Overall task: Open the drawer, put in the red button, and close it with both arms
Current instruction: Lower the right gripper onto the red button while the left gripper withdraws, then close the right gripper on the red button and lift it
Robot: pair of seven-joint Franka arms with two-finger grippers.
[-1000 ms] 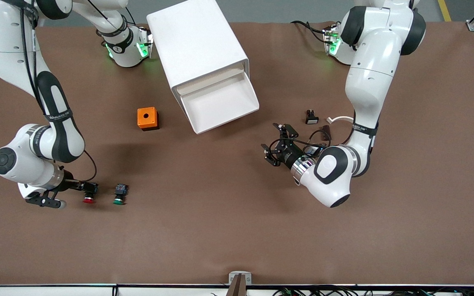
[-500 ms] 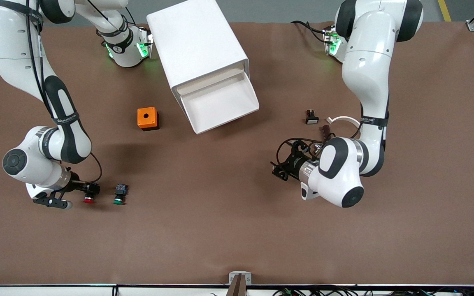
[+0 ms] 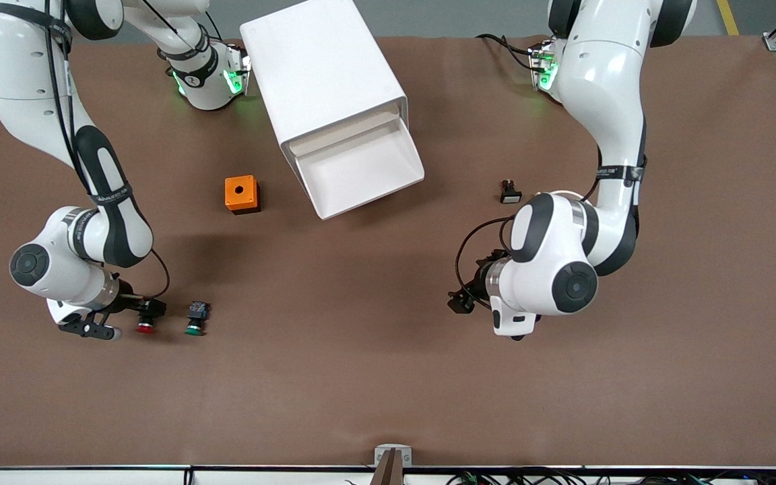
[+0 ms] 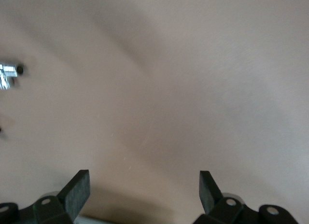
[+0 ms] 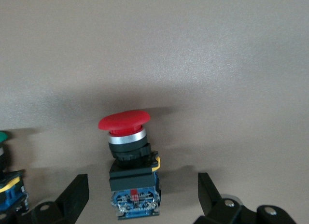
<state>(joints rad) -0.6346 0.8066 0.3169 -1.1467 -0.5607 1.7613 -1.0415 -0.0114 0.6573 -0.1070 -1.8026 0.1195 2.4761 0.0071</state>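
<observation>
The red button lies on its side on the brown table, red cap pointing away from my right gripper. That gripper is open, with a finger on each side of the button's black-blue body and a gap to both. In the front view the red button lies near the right arm's end of the table, at my right gripper. The drawer stands pulled out of the white cabinet, its white tray holding nothing. My left gripper is open over bare table, mostly hidden under its wrist in the front view.
A green button lies beside the red one, toward the middle of the table. An orange box with a round hole sits beside the drawer. A small black and white part lies close to the left arm's elbow.
My left arm has swung away from the drawer toward the front camera and its wrist has turned down. My right gripper has crept a little closer round the red button.
</observation>
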